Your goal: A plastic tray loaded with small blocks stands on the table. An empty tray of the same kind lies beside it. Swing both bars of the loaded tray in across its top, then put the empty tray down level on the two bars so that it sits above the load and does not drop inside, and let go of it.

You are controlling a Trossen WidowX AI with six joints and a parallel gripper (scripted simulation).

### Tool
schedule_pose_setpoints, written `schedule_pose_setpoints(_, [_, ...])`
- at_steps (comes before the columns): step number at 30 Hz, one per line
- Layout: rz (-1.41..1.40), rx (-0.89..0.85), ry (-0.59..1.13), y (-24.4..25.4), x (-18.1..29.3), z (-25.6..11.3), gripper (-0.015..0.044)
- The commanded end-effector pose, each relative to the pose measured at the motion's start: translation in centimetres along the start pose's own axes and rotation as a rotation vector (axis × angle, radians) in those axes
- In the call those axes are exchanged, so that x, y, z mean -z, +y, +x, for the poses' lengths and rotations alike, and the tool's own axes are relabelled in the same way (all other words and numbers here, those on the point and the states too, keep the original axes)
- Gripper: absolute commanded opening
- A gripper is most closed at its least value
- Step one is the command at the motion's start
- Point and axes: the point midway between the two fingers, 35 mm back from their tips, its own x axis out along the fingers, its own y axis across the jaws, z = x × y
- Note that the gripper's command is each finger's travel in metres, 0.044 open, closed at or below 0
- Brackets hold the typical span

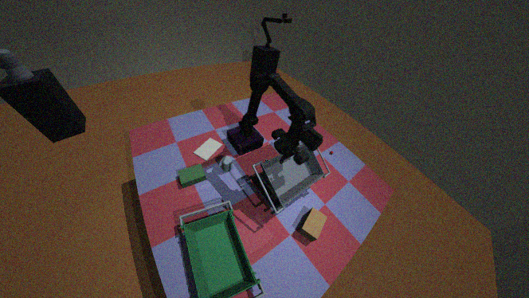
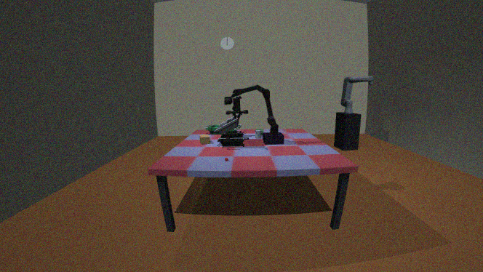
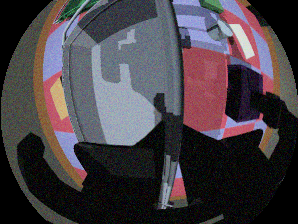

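Note:
The empty grey tray (image 1: 295, 177) (image 2: 227, 124) (image 3: 117, 112) hangs steeply tilted in the air, its held long rim highest and its far side low. My gripper (image 1: 284, 158) (image 2: 238, 116) (image 3: 168, 125) is shut on that upper rim, on the side towards my base. The black loaded tray (image 2: 232, 140) stands on the table under the grey tray. In the top view the grey tray hides nearly all of it. Its blocks are hidden. Thin light lines show at its top in the exterior view, but I cannot tell how its bars lie.
A green tray (image 1: 217, 255) with wire bars stands at the front left. A tan block (image 1: 315, 224) (image 2: 204, 139) (image 3: 59, 98), green block (image 1: 192, 177), white card (image 1: 208, 149) (image 3: 242, 40), pale cup (image 1: 227, 163) (image 2: 258, 134) and tiny red piece (image 1: 331, 153) (image 2: 226, 159) lie about.

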Motion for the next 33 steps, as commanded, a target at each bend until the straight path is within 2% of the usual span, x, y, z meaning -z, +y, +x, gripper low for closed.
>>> schedule_pose_setpoints(1, [-0.002, -0.02, -0.002, 0.2, 0.0, 0.0, 0.0])
schedule_pose_setpoints(33, [-0.002, -0.019, -0.002, -0.6, 0.1, 3.8, 0.0])
